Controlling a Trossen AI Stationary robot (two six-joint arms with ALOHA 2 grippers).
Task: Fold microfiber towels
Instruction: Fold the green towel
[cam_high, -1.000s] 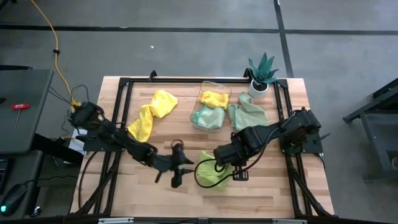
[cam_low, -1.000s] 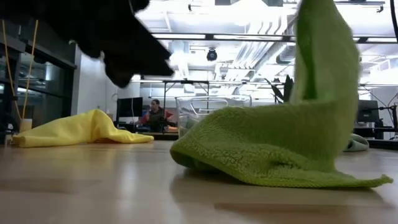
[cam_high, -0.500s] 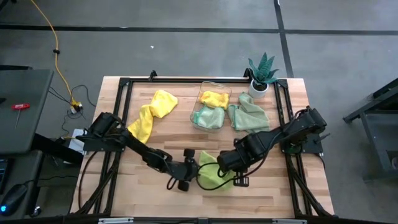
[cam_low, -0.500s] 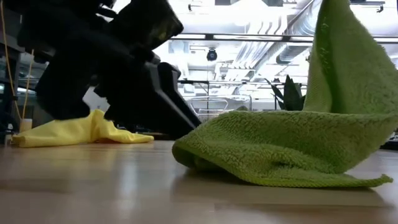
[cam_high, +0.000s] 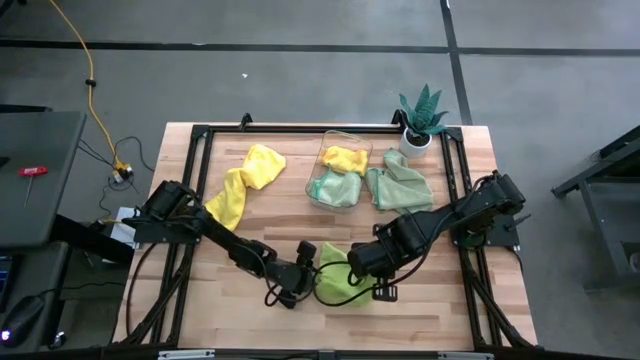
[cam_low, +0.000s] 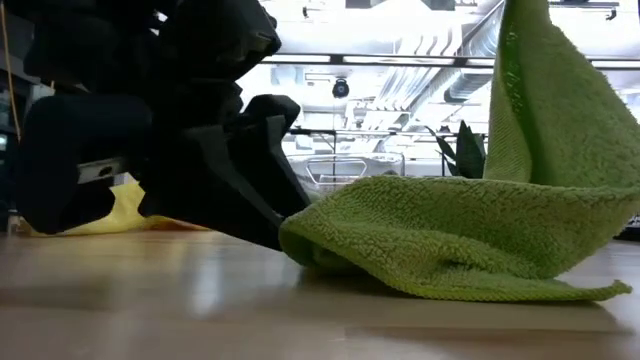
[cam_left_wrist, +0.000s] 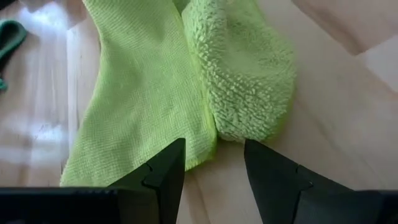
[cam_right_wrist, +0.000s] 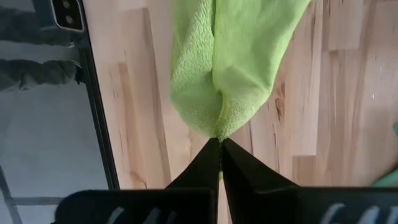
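Note:
A lime green microfiber towel (cam_high: 338, 282) lies bunched on the table's near middle, with one part (cam_low: 545, 110) pulled up high. My right gripper (cam_right_wrist: 219, 140) is shut on that raised part, above the table (cam_high: 250, 230). My left gripper (cam_left_wrist: 214, 149) is low at the towel's left end (cam_low: 300, 235), open, with the towel's edge (cam_left_wrist: 202, 146) between its fingertips. A yellow towel (cam_high: 242, 183) lies at the far left. A mint towel (cam_high: 400, 185) lies beside the clear bin (cam_high: 340, 168). My right gripper pinches a bunched fold (cam_right_wrist: 219, 129) of the lime towel between its two fingertips from above, pointing down. The towel hangs below the fingers, and its lower part (cam_low: 450, 255) lies in a heap on the table. My left gripper: whether its fingers (cam_left_wrist: 171, 168) touch the towel's edge, I cannot tell.
The clear bin at the far middle holds a yellow and a mint cloth. A potted plant (cam_high: 420, 115) stands at the far right corner. A black frame (cam_high: 195, 160) runs around the table's edge. Bare wood shows at the near left and near right.
My left gripper has come down to the table and gone toward the lime towel, rolling its wrist as it went; it now stands at the towel's left end. The towel's raised part stays held up by my right gripper.

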